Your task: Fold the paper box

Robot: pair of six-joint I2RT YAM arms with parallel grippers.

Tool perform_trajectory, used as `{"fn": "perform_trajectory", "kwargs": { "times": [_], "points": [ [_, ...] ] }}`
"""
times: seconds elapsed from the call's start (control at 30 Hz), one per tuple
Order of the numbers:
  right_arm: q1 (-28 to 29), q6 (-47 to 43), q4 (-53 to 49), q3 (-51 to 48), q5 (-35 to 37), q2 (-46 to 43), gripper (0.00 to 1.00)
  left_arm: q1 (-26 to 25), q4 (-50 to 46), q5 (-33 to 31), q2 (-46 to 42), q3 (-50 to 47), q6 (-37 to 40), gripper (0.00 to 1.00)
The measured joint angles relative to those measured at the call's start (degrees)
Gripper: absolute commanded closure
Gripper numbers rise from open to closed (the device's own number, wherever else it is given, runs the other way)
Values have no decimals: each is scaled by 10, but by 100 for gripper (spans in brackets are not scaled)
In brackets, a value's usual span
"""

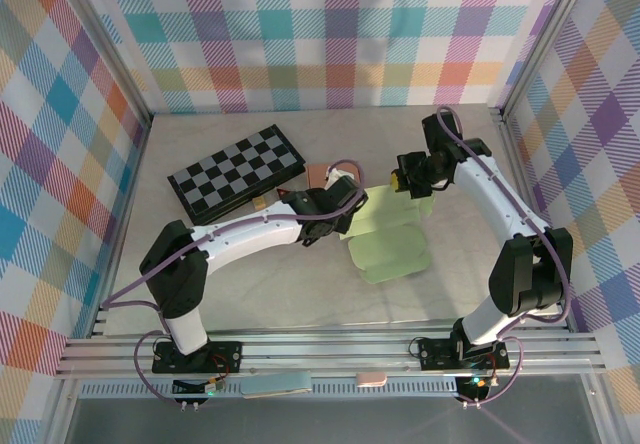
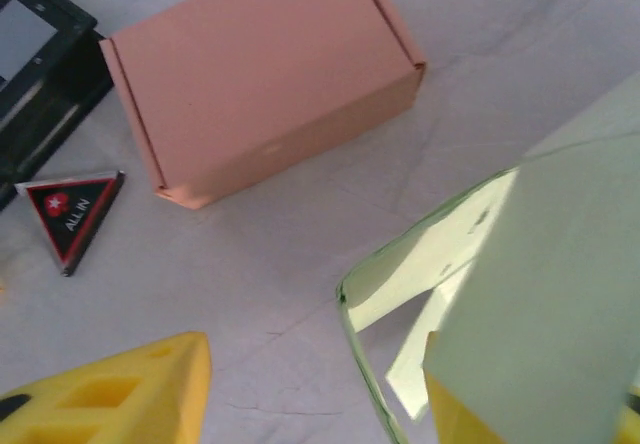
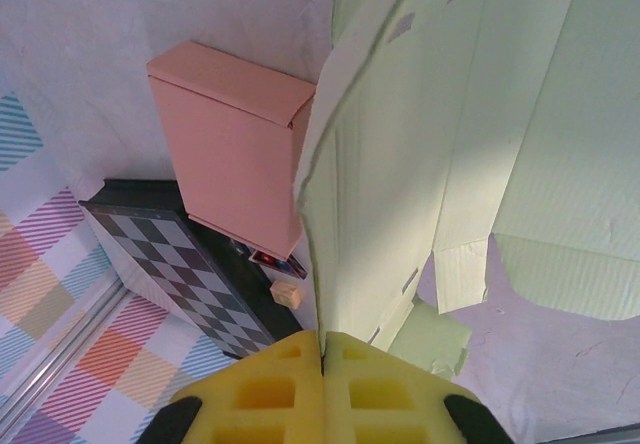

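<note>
The paper box (image 1: 392,244) is a pale green cardboard blank lying partly unfolded in the middle of the table, with one panel raised. My right gripper (image 1: 408,184) is shut on the edge of that raised panel (image 3: 400,144); the sheet runs straight up from between the closed yellow fingers (image 3: 260,394). My left gripper (image 1: 345,206) is at the blank's left side, jaws apart. In the left wrist view, a curved green flap (image 2: 440,254) stands between the fingers, close to the right one. The left finger (image 2: 110,394) is well clear of it.
A closed pink box (image 1: 322,174) sits just behind the left gripper. A folded chessboard (image 1: 235,172) lies at the back left, with a triangular "ALL IN" token (image 2: 72,214) and a small wooden cube (image 3: 287,292) beside it. Checked walls enclose the table.
</note>
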Motion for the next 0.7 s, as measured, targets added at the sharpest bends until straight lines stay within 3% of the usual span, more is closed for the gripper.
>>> {"fn": "perform_trajectory", "kwargs": {
  "times": [0.07, 0.2, 0.4, 0.7],
  "points": [
    [0, 0, 2, -2, -2, 0, 100, 0, 9, -7, 0, -9, 5, 75],
    [0, -1, 12, -10, -8, 0, 100, 1, 25, -7, 0, -21, 19, 96],
    [0, -35, 61, -39, -13, 0, 100, 10, 78, 24, -6, -67, 32, 100],
    [8, -66, 145, -99, -15, -21, 63, 30, 108, 84, -21, -97, 56, 100]
  ]
}}
